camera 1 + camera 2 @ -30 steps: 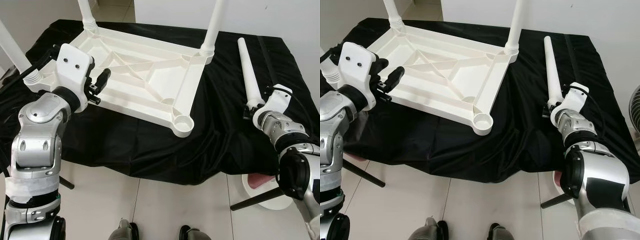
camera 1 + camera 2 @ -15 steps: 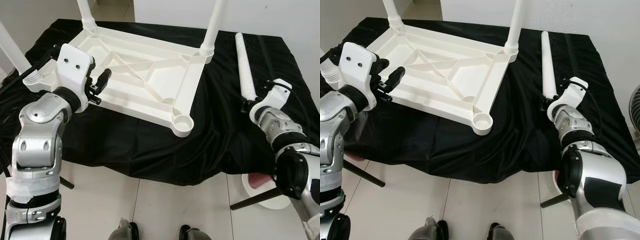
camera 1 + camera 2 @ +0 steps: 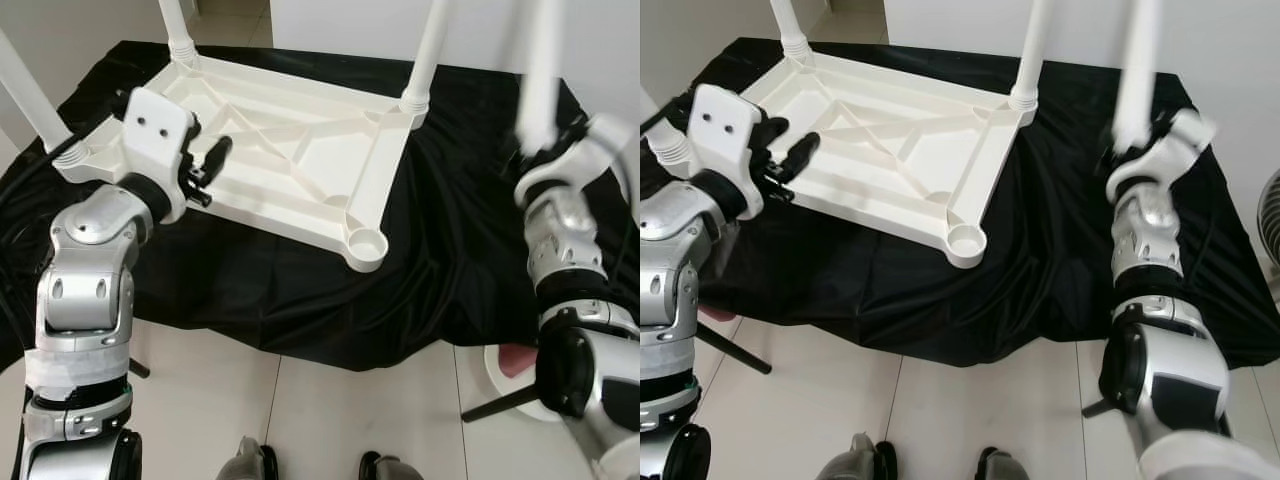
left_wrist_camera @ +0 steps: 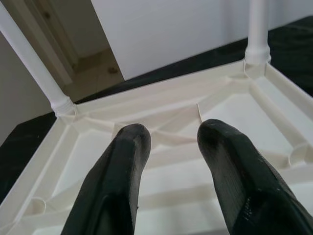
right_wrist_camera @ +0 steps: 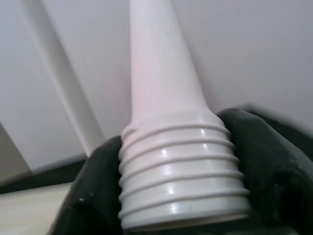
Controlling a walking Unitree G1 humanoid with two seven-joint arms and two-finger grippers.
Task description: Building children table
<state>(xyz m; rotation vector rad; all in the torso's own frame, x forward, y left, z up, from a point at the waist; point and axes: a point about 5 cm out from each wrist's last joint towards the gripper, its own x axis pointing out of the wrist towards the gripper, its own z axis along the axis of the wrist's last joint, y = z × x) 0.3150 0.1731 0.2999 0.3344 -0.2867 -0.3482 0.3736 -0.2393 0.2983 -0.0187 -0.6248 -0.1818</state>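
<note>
The white tabletop (image 3: 290,140) lies upside down on a black cloth. Three white legs stand in its corners: far left (image 3: 178,25), far right (image 3: 430,45) and near left (image 3: 30,95). The near right socket (image 3: 367,242) holds nothing. My right gripper (image 3: 545,140) is shut on the threaded end (image 5: 178,171) of a fourth leg (image 3: 540,65), holding it upright above the cloth to the right of the tabletop; it is blurred. My left gripper (image 3: 208,150) hovers open over the tabletop's left end, with the ribbed underside (image 4: 166,112) beyond its fingers.
The black cloth (image 3: 450,250) covers a low table and hangs over its front edge. White tile floor (image 3: 330,410) lies in front, with a white and pink object (image 3: 515,365) and a dark rod (image 3: 505,398) at lower right. A white wall stands behind.
My right gripper has lifted the loose leg off the cloth and swung it upright. My left gripper has shifted slightly farther over the tabletop.
</note>
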